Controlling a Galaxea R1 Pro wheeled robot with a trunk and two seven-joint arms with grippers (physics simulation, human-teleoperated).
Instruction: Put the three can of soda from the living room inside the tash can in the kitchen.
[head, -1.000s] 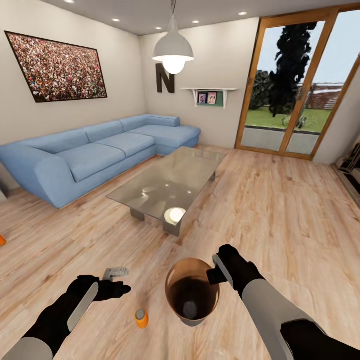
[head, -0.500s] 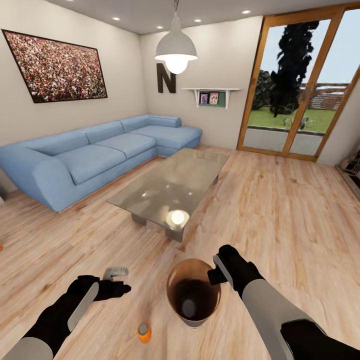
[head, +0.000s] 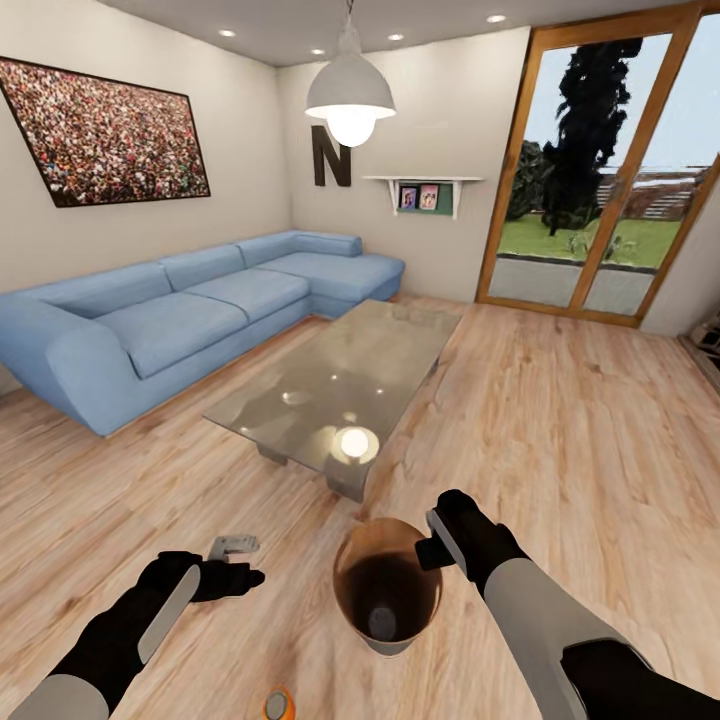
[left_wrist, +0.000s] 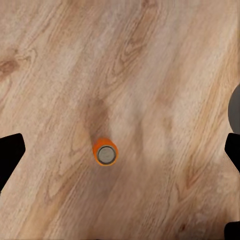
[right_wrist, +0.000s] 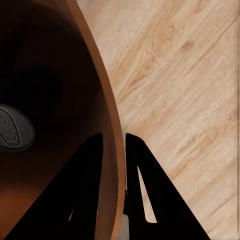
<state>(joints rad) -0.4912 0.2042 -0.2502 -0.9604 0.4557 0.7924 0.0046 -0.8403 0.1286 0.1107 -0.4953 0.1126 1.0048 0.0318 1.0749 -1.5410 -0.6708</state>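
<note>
The right gripper (right_wrist: 114, 165) pinches the rim of the tash can (head: 355, 555), one finger inside the brown wall and one outside, and a grey can top (right_wrist: 12, 127) lies on its dark bottom. The left gripper (head: 232, 562) hangs spread wide and empty over the wood floor (head: 560, 420), with an upright can of soda (left_wrist: 105, 153) standing below it. Beyond are the glass bench (head: 345, 375), the blue sofa (head: 190, 315) and a wall letter "N" (head: 330, 156).
</note>
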